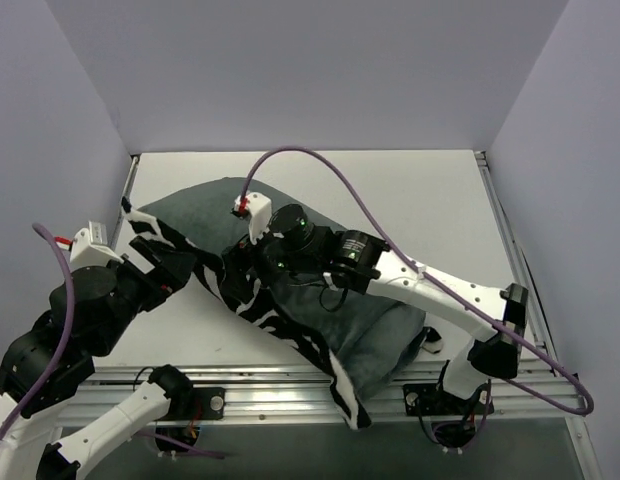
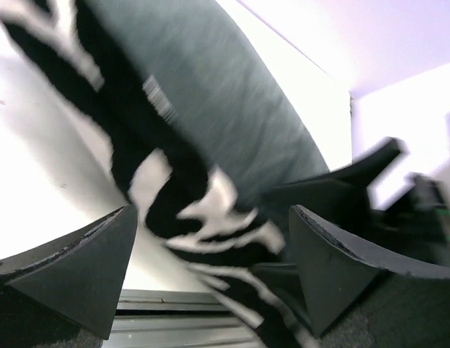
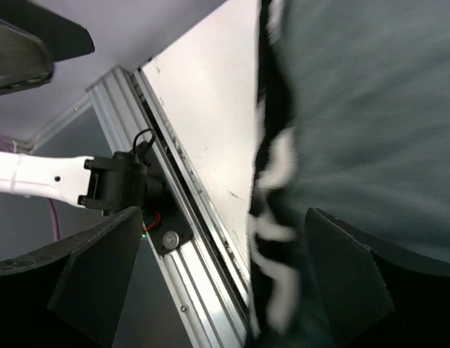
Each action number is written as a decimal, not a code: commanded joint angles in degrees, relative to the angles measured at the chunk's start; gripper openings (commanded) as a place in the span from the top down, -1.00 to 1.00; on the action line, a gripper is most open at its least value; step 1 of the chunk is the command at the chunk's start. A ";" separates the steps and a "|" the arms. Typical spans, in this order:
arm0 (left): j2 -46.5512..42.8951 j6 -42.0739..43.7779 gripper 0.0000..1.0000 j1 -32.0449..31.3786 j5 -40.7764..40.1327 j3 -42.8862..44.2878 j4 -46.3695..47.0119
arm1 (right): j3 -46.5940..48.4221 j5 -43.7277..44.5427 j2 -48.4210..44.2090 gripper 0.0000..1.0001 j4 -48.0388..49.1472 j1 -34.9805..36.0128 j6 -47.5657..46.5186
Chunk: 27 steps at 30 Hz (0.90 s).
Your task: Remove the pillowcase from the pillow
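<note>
So the pillowcase (image 1: 365, 325) is mostly showing its plain dark grey-green face up, and it looks puffy and stuffed, with the black-and-white zebra side peeking out as a rumpled band all along its near-left long edge. It sits on the white desk (image 1: 420, 195) on a diagonal: the long axis runs from the far-left area down toward the near-right corner. One zebra strip trails off toward the left edge of the desk, and at the other end a striped flap hangs past the near edge, over the aluminium rail (image 1: 280, 385). The left pincer (image 2: 212, 210) is spread wide at the near-left side of the case. In the left wrist view the zebra band passes right through the gap, and neither black finger (image 2: 87, 261) is pressing on it that I can see. The right pincer (image 3: 223, 214) is spread wide too, over the middle of the case — its wrist view shows the striped edge in the gap between the tips, grey-green cloth off to one side and the rail on the other. That view is a bit blurry, so I can't tell whether either tip touches the fabric.
</note>
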 commanded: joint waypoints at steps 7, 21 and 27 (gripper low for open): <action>0.31 1.51 -0.88 0.19 -4.93 2.61 -5.37 | 3.40 14.31 -9.98 -0.89 -6.75 -0.79 -0.69; 14.11 -2.97 -0.88 1.77 13.52 -22.78 15.61 | -25.13 8.67 -22.90 -0.91 -8.17 -15.20 9.42; 24.55 -2.63 -0.88 9.67 20.90 -28.50 31.42 | -34.74 2.50 -18.96 -0.90 2.98 -16.95 11.01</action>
